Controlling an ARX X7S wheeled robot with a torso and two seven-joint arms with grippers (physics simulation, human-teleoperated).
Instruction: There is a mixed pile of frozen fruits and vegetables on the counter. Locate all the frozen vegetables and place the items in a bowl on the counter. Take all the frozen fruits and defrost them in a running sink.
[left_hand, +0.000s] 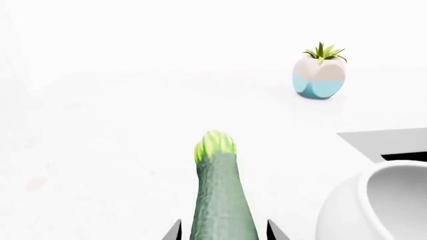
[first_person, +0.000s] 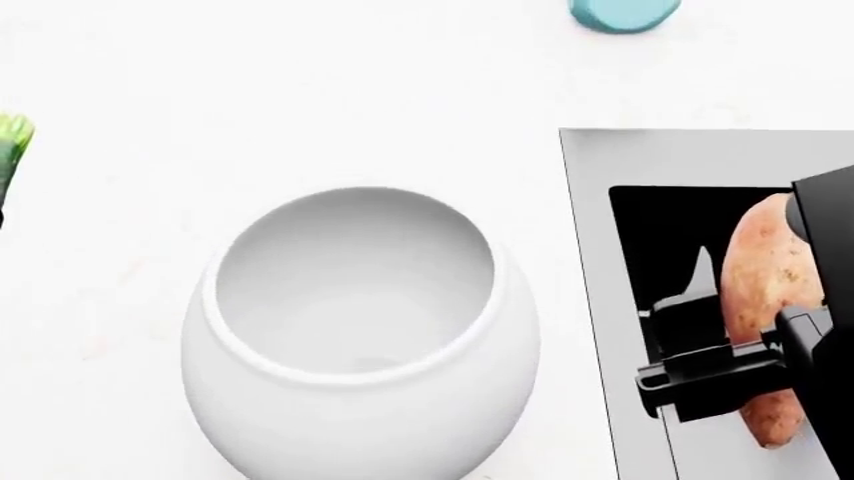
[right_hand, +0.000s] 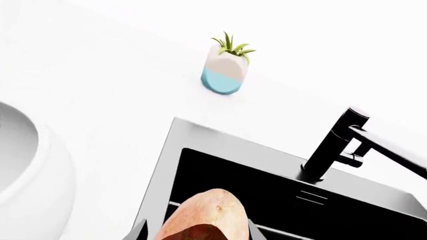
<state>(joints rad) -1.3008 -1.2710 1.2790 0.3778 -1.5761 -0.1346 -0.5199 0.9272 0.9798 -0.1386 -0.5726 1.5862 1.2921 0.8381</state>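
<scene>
Head view shows the right gripper (first_person: 727, 365) pinching a sweet potato (first_person: 771, 300) over the sink (first_person: 587, 300) at the worktop's right edge; the left gripper (left_hand: 223, 232) clamps a cucumber (left_hand: 220, 195). Both are vegetables, so I judge each must next swing over the empty bowl (first_person: 360, 330).

No legible text or labels, seemingly.

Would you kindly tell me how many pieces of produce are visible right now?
2. A cucumber sits between the left gripper fingers, above the counter; a sweet potato is held by the right gripper over the sink. Others may lie out of view.
</scene>
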